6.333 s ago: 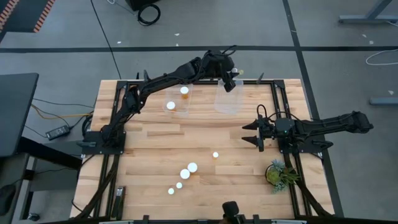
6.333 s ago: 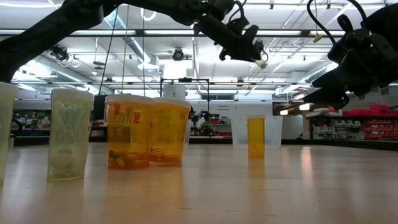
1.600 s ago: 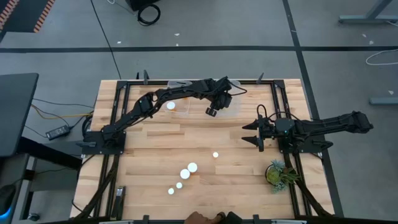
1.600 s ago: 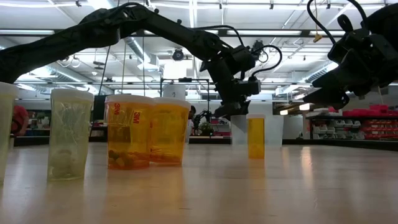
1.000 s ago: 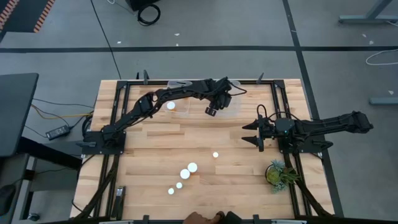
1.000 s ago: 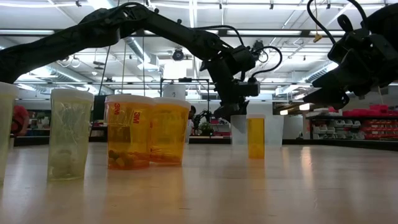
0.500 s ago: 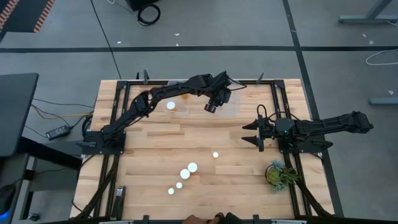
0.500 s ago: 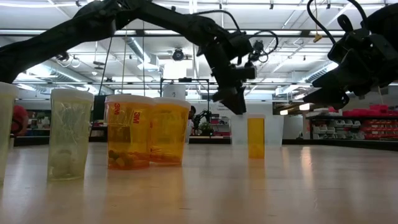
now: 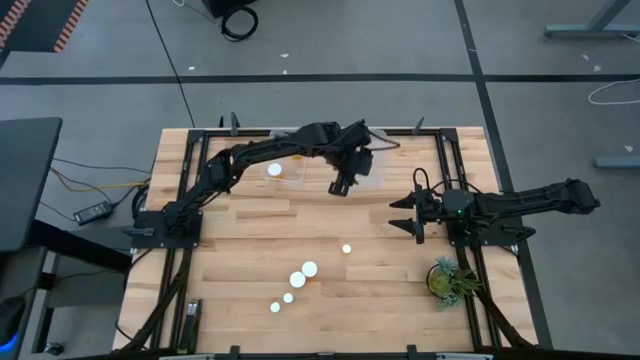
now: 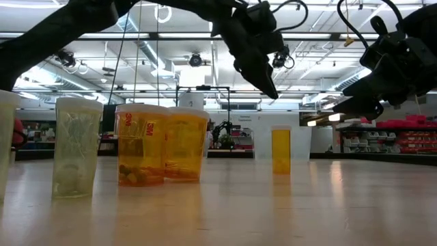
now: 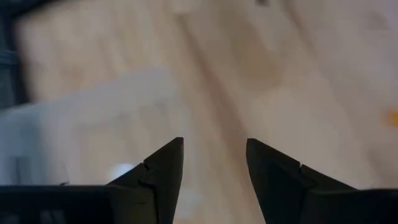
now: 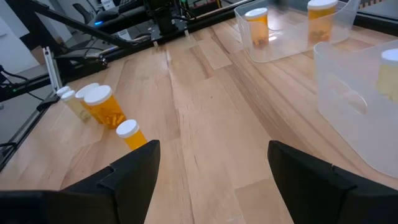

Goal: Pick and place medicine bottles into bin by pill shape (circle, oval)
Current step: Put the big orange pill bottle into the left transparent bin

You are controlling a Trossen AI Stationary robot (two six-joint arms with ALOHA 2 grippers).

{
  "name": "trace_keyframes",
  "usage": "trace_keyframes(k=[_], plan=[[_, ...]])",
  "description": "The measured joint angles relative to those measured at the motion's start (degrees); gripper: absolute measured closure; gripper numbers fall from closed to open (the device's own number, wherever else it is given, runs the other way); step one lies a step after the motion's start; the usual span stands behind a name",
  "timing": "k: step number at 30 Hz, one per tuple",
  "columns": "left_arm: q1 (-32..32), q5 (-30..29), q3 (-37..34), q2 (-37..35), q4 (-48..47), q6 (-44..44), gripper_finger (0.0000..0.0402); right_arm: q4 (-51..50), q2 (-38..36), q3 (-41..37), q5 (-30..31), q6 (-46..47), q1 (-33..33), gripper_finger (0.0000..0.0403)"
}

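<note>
**Left gripper empty above the bins, next bottle to be fetched**

Left gripper [image 9: 341, 187] is seen raised over the table [image 9: 240, 230], just in front of the clear bins at the far edge, with its fingers [image 11: 163, 171] spread and nothing between them. Right gripper [image 9: 413, 214] is parked at the right side of the table, fingers spread wide and empty.

Two clear bins stand side by side at the far edge. In the left bin [image 9: 290, 172] two bottles are shown by the right wrist view; in the right bin [image 9: 372, 172] one white cap is seen. Five bottles are left on the near half of the table: a lone small bottle [image 9: 346, 249] nearest the grippers, and a diagonal group [image 9: 300, 276] of four, two larger and two smaller, close together.

The step in hand is judged to be the reach for the next bottle. The lone bottle should be preferred, since it stands well apart from the others and can be approached without knocking a neighbour. The fingers should be opened wider than the cap, lowered on either side of the body below the cap, and closed gently on the centre line. Pill shape should be confirmed through the orange wall before a bin is chosen; it cannot be told from these views.
</note>
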Motion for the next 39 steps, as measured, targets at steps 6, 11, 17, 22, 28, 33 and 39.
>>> trace_keyframes(k=[6,11,17,22,28,33,39], plan=[[-3.45,3.19,-0.02,0.00,-6.42,-3.08,0.0216,-0.01,0.00,-0.01,0.00,0.00,0.00,0.0098],[-7.16,4.45,-0.02,0.00,-8.90,-4.87,0.0210,-0.02,0.00,-0.02,0.00,0.00,0.00,0.0098],[-11.21,4.48,-0.09,0.50,-9.29,-5.74,0.0215,0.00,0.00,0.00,0.00,0.00,0.00,0.0098],[-13.57,-0.97,-0.11,0.27,-14.78,-8.49,0.0226,-0.02,0.00,0.00,0.00,-0.01,0.00,0.0098],[-15.74,-1.59,-0.04,-2.08,-25.18,-21.29,0.0244,0.00,0.01,-0.02,0.00,0.00,0.00,0.0098],[-18.30,-1.63,-0.07,-2.08,-30.91,-34.95,0.0252,-0.02,0.01,0.00,0.00,0.00,0.00,0.0098],[-22.19,-1.78,-0.33,-1.97,-31.10,-44.27,0.0244,-0.02,0.00,0.00,0.00,-0.02,0.00,0.0098]])
